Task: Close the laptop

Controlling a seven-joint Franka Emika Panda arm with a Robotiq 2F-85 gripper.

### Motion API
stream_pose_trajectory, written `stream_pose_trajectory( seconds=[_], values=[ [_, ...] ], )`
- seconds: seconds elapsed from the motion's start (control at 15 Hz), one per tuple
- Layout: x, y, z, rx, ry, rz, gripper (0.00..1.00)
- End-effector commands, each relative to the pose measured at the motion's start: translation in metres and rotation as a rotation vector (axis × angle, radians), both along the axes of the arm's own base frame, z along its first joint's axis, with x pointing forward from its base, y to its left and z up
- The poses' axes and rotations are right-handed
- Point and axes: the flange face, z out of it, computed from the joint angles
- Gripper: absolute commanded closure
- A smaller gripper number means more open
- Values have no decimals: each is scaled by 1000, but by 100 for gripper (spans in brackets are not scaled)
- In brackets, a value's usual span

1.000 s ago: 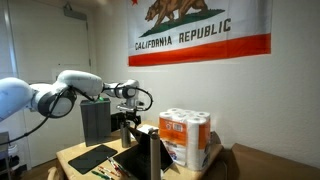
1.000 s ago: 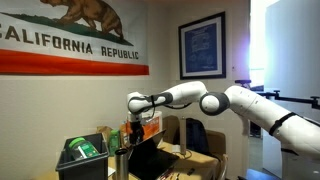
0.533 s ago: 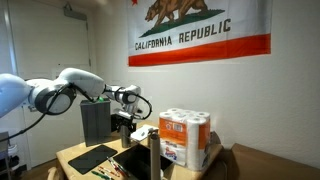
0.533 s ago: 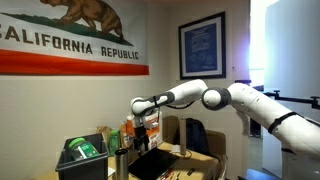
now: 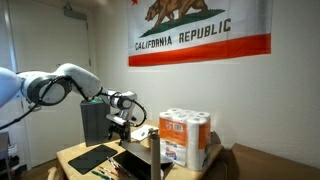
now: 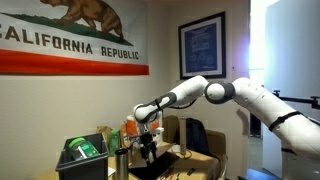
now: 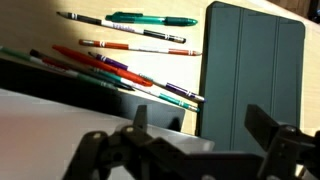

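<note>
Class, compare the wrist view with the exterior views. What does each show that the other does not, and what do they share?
Only the wrist view shows the scattered pens clearly enough to tell their colours, and the wide gap between the fingers. Only the exterior views show the arm, the California flag, the paper-towel pack and a recognisable laptop. Both share the gripper and the flat dark slab lying on the table.

Unevenly lit indoors. Blown out at a bright patch (image 6: 260, 50) in an exterior view. Warm in the wrist view, shadowed top left, blurred around the hand (image 7: 197, 122).
</note>
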Motion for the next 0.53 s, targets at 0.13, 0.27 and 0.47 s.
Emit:
stream_pose_trajectory(
  seconds=[0.13,0.27,0.47],
  values=[
    [-44,-16,-16,-102,-44,-21,0],
    [-54,-19,-28,-108,-51,-25,0],
    [-64,-21,-34,-105,-44,-22,0]
  ],
)
